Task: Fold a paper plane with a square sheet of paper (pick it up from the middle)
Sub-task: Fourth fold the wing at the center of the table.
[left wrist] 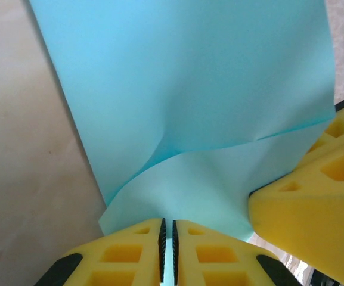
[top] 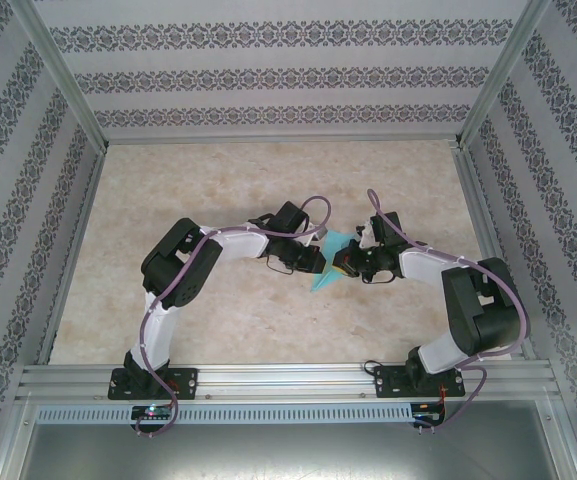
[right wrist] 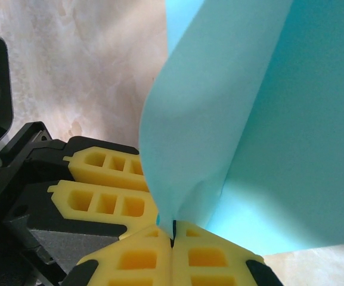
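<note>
The square sheet of paper is light turquoise and lies bent between both grippers on the middle of the table. My left gripper comes from the left, and in its wrist view its yellow pads are shut on the sheet's lower edge, with paper showing in the thin slit. The sheet curls over itself with a soft fold line. My right gripper meets it from the right; its jaws pinch a gathered flap of the sheet. The two grippers sit almost touching; the left one's fingers lie just beside the right jaws.
The table has a beige marble pattern. Aluminium rails frame it at the near edge and sides, and patterned walls stand behind them. Both arms bend inward from their bases at the near rail.
</note>
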`<state>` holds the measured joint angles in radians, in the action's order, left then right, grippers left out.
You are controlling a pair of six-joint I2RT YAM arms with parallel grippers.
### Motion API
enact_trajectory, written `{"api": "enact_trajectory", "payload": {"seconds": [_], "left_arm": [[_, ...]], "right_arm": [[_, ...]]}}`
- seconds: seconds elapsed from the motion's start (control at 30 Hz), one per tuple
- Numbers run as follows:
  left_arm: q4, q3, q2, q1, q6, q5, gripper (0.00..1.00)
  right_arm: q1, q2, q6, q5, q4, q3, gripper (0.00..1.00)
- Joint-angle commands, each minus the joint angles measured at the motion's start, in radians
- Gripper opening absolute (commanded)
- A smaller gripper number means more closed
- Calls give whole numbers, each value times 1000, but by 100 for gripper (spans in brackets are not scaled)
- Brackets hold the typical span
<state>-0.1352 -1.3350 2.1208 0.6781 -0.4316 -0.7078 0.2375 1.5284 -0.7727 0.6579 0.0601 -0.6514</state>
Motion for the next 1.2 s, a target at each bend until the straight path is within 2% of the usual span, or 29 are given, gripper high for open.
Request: {"api": "enact_trajectory", "payload": {"seconds": [0.0,0.23,0.6,0.73,1.17], "left_arm": [[-13,-16,-36,-14,-12,-30,16],[-5,-23,-60,-22,-24,-44,20],[-111,-38,-86,-32,40,-1,24],[-142,-43,-89,-32,59,20,24],[-154,-64,-48,-26,57,-16,22]], "right_arm": [[-8,-25,30,-26,30,10,4],[-8,-39,46,-41,62,-1,4],[-29,-68,59,-45,71,40,4],[-35,-76,60,-40,62,60,4],[-65,-73,61,-33,24,113,4]]}}
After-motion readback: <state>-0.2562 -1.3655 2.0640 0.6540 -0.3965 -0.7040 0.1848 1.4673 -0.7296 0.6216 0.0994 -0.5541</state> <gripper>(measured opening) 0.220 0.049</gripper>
